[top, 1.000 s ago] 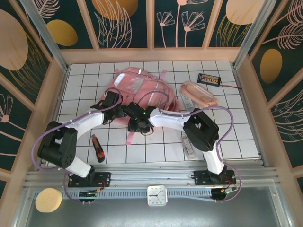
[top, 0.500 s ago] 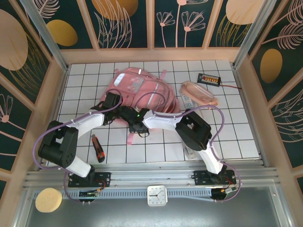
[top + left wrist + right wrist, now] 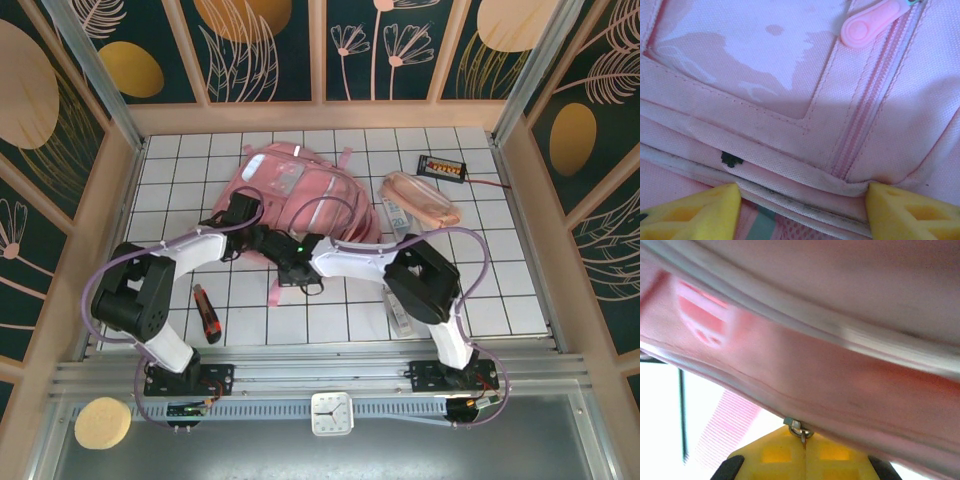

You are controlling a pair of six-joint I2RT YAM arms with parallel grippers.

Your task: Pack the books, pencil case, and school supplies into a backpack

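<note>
Right end effector is clenched on a small metal zipper ring at the near edge of the large light-pink fabric backpack. Left end effector is released, its yellow fingers astride a stitched seam. Packing appears not yet begun: the long translucent pink pencil case and slim whitish ruler-like bar lie on the white gridded tabletop, right of the backpack. Free room lies right and near; wooden side walls bound it.

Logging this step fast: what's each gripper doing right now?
Left gripper: open, fingers spread against the backpack.
Right gripper: closed, pinching a small metal ring at the backpack's edge.
</note>
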